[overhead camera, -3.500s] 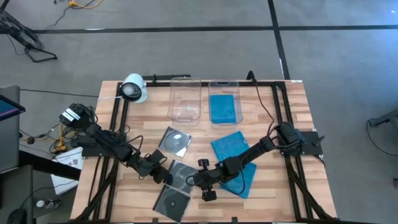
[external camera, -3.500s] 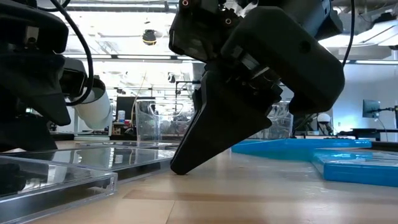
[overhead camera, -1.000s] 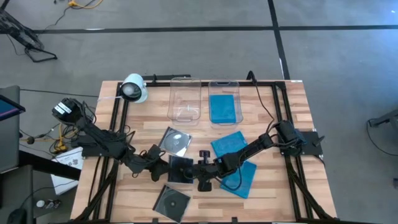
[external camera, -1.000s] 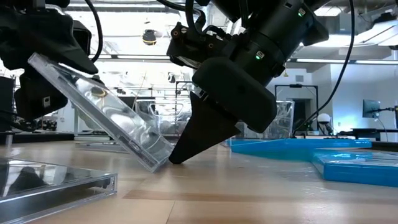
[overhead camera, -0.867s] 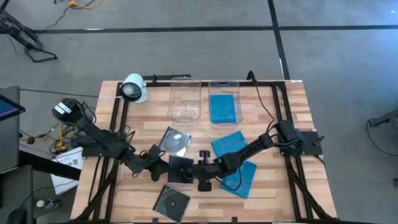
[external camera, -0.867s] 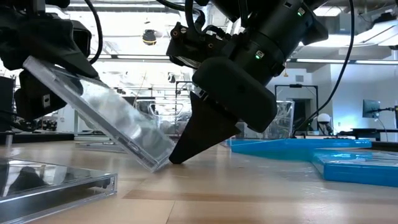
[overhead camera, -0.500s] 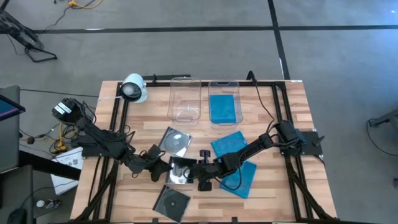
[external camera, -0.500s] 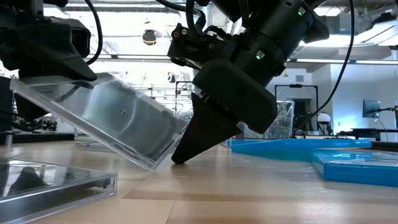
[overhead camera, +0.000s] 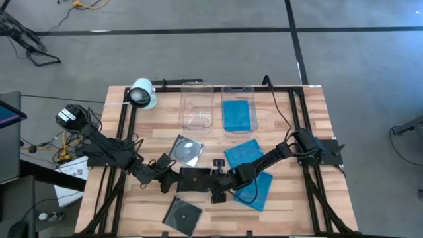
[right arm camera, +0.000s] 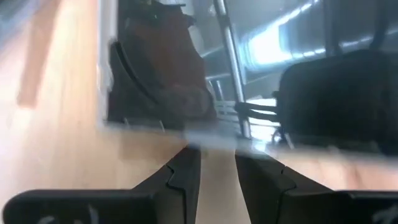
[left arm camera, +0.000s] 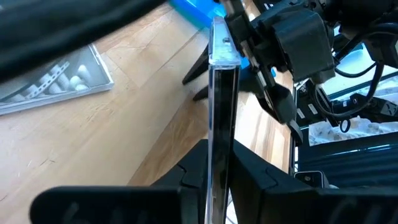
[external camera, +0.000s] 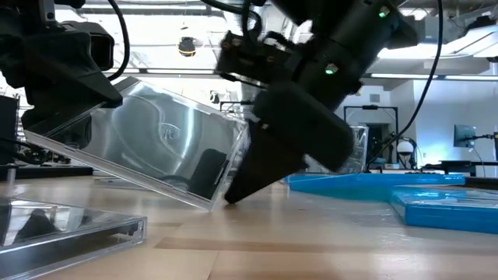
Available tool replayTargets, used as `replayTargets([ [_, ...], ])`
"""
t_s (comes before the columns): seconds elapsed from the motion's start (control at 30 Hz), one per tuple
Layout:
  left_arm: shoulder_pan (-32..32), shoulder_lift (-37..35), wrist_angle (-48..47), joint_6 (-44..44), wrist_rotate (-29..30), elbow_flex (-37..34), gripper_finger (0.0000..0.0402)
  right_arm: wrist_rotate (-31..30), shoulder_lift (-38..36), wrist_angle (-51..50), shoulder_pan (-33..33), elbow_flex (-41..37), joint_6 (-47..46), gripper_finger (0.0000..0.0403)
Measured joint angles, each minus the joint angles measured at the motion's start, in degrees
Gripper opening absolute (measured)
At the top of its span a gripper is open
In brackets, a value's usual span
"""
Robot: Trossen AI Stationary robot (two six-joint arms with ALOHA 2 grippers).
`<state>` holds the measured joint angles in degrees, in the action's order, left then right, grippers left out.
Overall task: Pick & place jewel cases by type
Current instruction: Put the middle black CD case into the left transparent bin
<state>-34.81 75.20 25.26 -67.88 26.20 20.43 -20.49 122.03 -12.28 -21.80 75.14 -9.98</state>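
My left gripper (overhead camera: 173, 180) is shut on a clear jewel case (overhead camera: 195, 178) with a silver disc, near the table's middle front. The case (external camera: 163, 155) stands tilted. My right gripper (overhead camera: 215, 182) points down at the case's right end, its fingers a narrow gap apart (right arm camera: 217, 155) with nothing between them. A second clear case (overhead camera: 186, 151) and a third (overhead camera: 183, 213) lie flat on the table. Two blue cases (overhead camera: 244, 155) (overhead camera: 254, 188) lie flat to the right. My left gripper pinches the case's two broad faces between its two fingers (left arm camera: 249, 171), at the case's left end (left arm camera: 217, 168). The fingers come from the table's left, slanting down. The case is tilted, high at the gripper, its low corner (external camera: 212, 204) at the table. My right gripper's fingertips (external camera: 233, 194) stand at that low corner of the case. Whether they touch the case I cannot tell.
Two clear tubs stand at the back: one (overhead camera: 197, 106) looks bare, and the other (overhead camera: 238, 109) holds a blue case. A white round device (overhead camera: 142, 94) sits at the back left. Dark rails (overhead camera: 125, 132) run along both table sides.
The held case has turned about: in the low view it showed as a steep narrow slab, and now its broad face with the disc shows. Its low corner has stayed by my right gripper's fingertips. My right gripper has shifted slightly and is blurred.
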Motion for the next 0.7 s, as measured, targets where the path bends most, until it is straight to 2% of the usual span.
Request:
replayTargets([
  [0.2,0.0,0.0,1.1,1.7,0.0,0.0,0.0032,-3.8,-2.7,-5.5,-1.8,-0.4,0.0,0.0095],
  [0.47,0.0,-1.5,1.1,6.9,1.2,1.7,0.0034,-14.0,-9.6,-10.0,-5.7,-0.2,-0.5,0.0095],
  [0.7,0.0,-5.3,0.9,12.5,4.9,2.4,0.0030,-21.5,-14.5,-16.4,-8.7,-0.1,-4.0,0.0095],
])
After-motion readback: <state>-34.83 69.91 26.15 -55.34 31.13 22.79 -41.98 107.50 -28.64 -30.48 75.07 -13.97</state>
